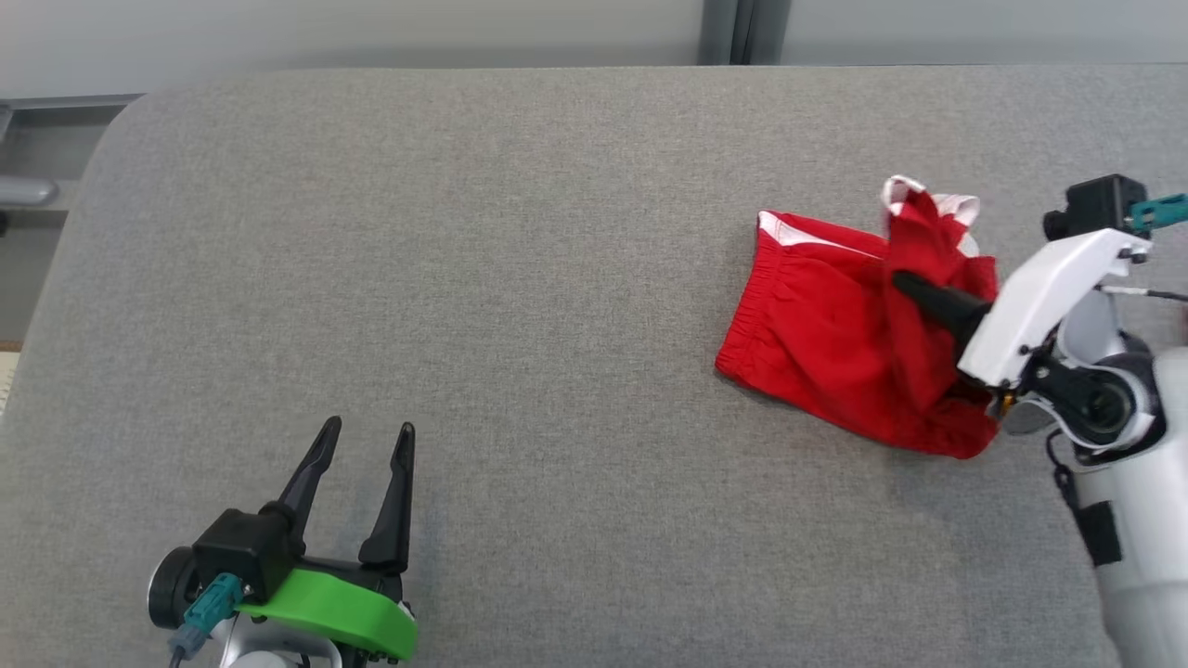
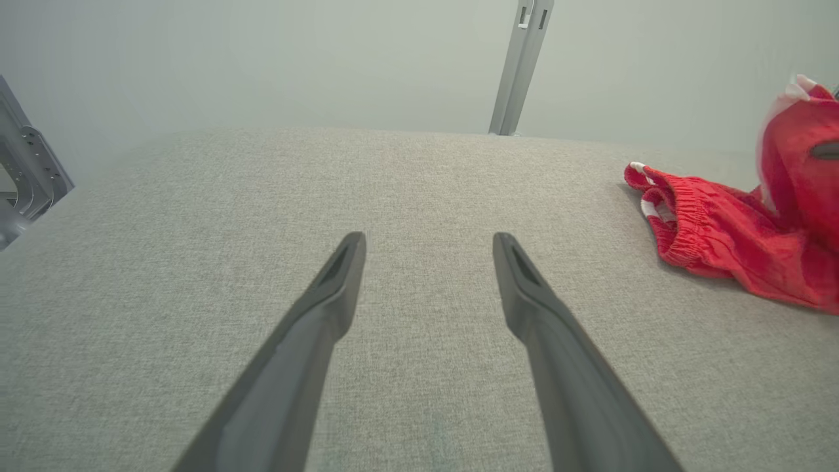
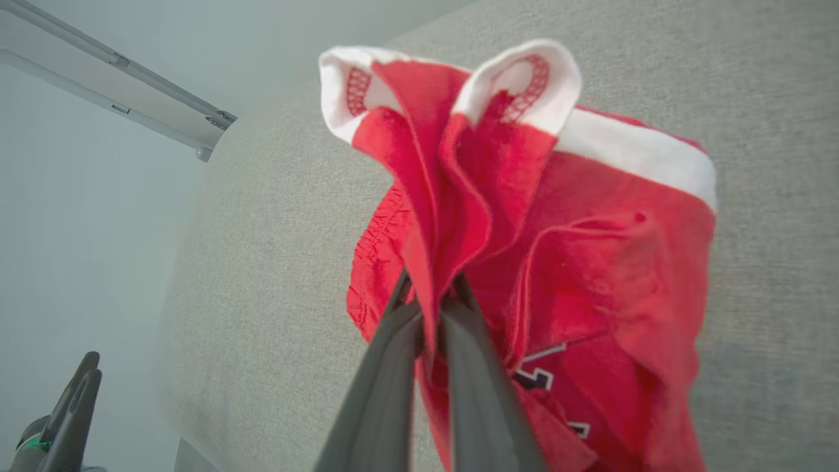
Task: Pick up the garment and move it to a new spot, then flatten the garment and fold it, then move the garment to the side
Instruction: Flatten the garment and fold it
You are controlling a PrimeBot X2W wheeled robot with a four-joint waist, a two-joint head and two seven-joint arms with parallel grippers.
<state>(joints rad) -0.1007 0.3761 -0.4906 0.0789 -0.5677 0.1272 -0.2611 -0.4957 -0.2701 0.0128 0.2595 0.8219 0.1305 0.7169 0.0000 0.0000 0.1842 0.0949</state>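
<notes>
Item, left hand (image 1: 369, 427): fingers spread wide, grasping nothing, hovering low over bare grey tabletop (image 1: 557, 278). Item, garment (image 1: 817, 325): red shorts with white trim, well apart to the right of my left hand, the greater part lying rumpled on the tabletop. Item, right hand (image 3: 429, 292): clenched on a bunched fold of the red cloth, whose white-trimmed edge stands up just beyond the fingertips. Handling, as I judge it: light, soft, limp, no stiffness to keep a shape; it will drape and bunch in several layers. Best purchase for flattening: the gathered elastic waistband on the side away from my right hand, or a hem corner.
</notes>
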